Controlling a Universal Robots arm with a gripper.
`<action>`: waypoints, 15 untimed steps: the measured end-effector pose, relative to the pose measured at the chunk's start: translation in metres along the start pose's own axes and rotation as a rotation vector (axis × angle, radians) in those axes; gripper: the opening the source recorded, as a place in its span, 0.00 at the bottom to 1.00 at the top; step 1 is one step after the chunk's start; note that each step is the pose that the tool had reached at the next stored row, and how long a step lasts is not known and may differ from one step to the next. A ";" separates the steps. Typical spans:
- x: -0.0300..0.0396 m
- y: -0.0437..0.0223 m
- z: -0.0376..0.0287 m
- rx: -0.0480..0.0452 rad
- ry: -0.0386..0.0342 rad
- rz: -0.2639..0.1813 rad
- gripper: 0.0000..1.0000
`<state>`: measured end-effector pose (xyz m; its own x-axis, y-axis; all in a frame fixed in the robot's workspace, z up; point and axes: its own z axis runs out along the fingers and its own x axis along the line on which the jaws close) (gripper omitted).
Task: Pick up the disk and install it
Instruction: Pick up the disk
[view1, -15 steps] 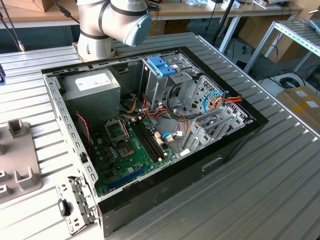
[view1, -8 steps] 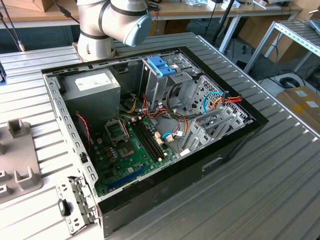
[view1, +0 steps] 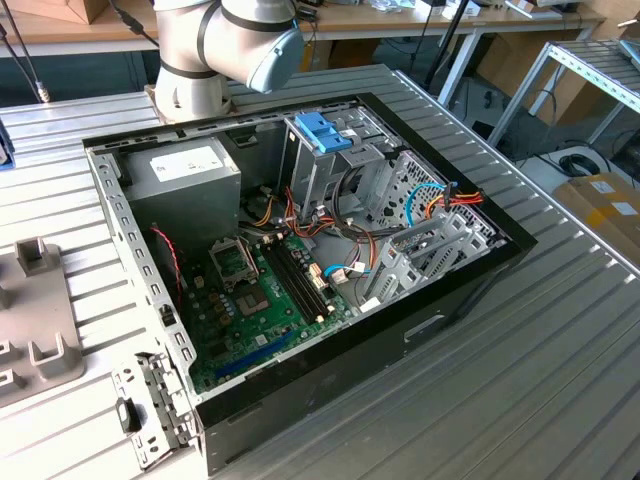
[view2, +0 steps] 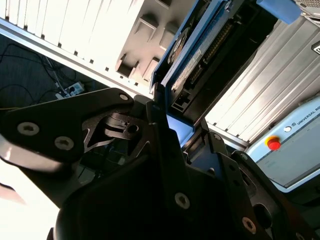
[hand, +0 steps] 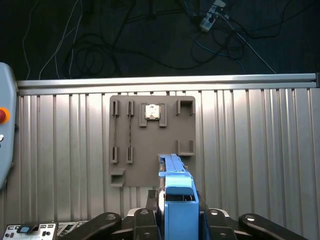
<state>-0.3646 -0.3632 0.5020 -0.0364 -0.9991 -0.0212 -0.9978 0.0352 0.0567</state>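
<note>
Gripper (hand: 177, 212): we log it clamped on the disk (hand: 174, 172), one finger at each flat side. Ribbed table (hand: 250, 150): carries everything. Computer case (view1: 300, 250): open, drive cage (view1: 320, 175) inside, near the fixture plate (hand: 150, 145). Fixture plate: grey, slotted, beyond the disk's far end. Disk: edge-on in the first wrist view, long axis running straight out from the gripper toward the fixture plate; whether they touch, we cannot tell

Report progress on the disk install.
Done: pickup. In hand: the black hand grips the silver disk with blue plastic frame above the grey slotted plate. Left: installing; the disk is not in the open black computer case.
</note>
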 end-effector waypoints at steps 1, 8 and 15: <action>0.0000 -0.0003 0.0000 0.0000 0.0000 0.000 0.37; 0.0001 -0.0014 -0.0001 0.0000 0.0000 0.000 0.37; 0.0005 -0.0024 -0.0002 0.0000 0.0000 0.000 0.37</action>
<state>-0.3622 -0.3638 0.5020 -0.0364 -0.9991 -0.0211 -0.9978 0.0351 0.0568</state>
